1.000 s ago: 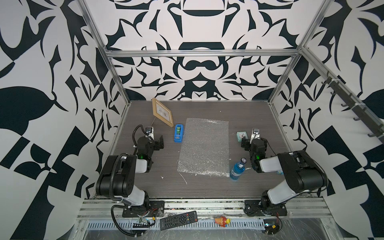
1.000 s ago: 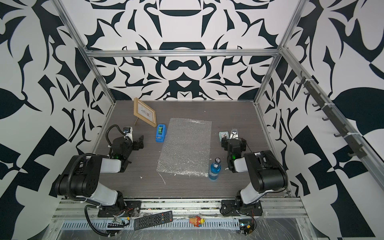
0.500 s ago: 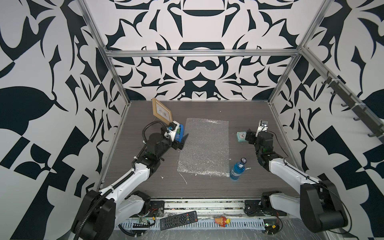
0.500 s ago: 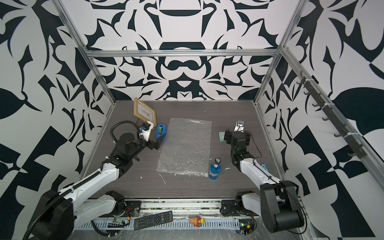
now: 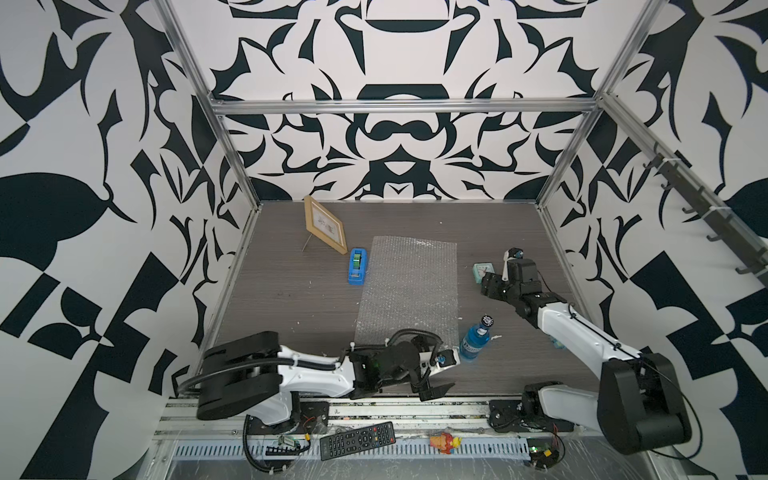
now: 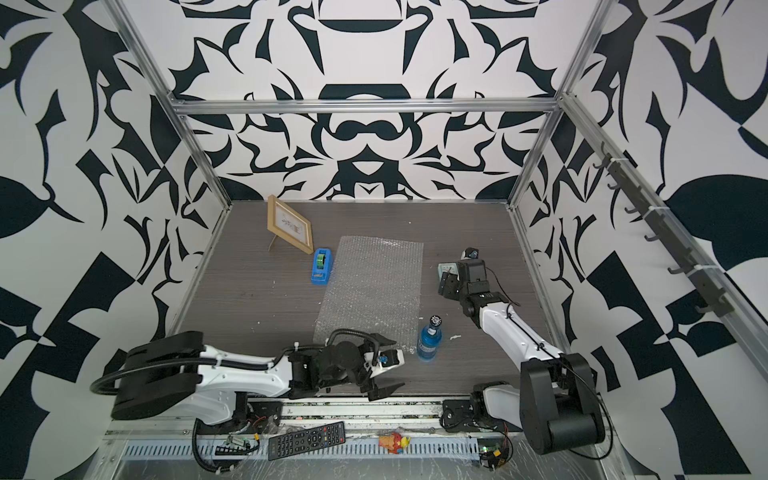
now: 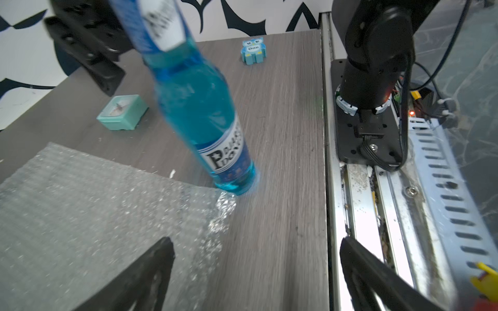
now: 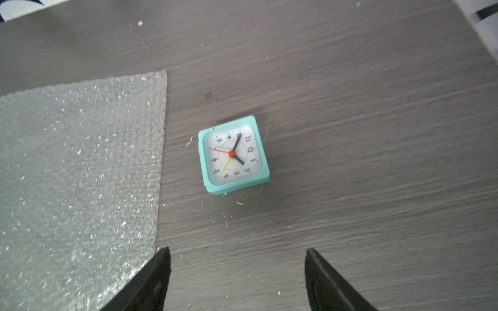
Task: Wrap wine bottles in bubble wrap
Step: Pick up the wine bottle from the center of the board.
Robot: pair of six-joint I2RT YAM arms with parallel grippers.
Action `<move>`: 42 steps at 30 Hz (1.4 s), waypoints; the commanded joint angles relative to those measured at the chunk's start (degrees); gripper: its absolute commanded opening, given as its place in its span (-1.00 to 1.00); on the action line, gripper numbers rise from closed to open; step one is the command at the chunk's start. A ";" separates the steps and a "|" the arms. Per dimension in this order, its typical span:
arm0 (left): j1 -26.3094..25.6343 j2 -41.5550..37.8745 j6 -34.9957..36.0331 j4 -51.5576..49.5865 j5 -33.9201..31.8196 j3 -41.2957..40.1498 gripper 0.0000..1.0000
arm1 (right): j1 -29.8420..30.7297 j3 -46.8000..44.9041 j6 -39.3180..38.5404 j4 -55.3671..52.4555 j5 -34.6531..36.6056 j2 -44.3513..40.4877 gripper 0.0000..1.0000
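Zero wrapping done: bottle [image 5: 476,343] upright on the worktop [image 5: 291,307] at the five-o'clock corner of the flat bubble wrap [image 5: 409,286], left gripper [image 7: 254,243] jaws wide apart, right gripper [image 8: 237,251] jaws parted, both empty.

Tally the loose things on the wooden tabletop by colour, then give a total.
Blue: 3 (bottle, tape dispenser, owl figure)
Mint green: 1 (clock)
Tan: 1 (picture frame)
Clear: 1 (bubble wrap)
Total: 6
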 commanded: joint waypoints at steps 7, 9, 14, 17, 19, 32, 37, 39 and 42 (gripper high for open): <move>0.78 14.90 -5.46 25.62 -3.15 8.04 0.98 | 1.39 0.38 5.96 -3.00 -9.28 -2.27 0.51; 2.06 17.08 -8.06 26.66 -1.87 9.37 0.98 | 2.23 0.11 6.23 -3.80 -9.61 -2.72 0.49; 4.77 20.91 -12.58 27.92 0.36 11.73 0.99 | 3.40 -1.02 7.24 -5.02 -11.38 -3.93 0.47; 6.53 23.69 -15.00 30.51 3.05 12.73 0.89 | 4.26 -2.48 8.09 -4.11 -11.45 -3.85 0.44; 7.20 25.17 -15.75 31.87 4.16 13.42 0.78 | 4.63 -2.74 8.59 -3.20 -11.56 -3.05 0.43; 7.93 25.35 -17.92 31.25 9.59 15.89 0.03 | 5.61 -0.92 8.48 -5.00 -10.54 -4.47 0.40; 8.12 22.64 -18.16 29.91 11.64 16.98 -0.30 | 5.63 0.98 6.82 -8.91 -9.03 -7.14 0.41; 8.09 20.47 -18.34 28.31 12.69 17.94 -0.35 | 5.58 2.90 5.75 -11.81 -7.48 -8.28 0.41; 8.33 15.79 -17.43 23.96 14.01 19.35 -0.44 | 5.53 5.88 4.09 -15.64 -5.68 -9.74 0.43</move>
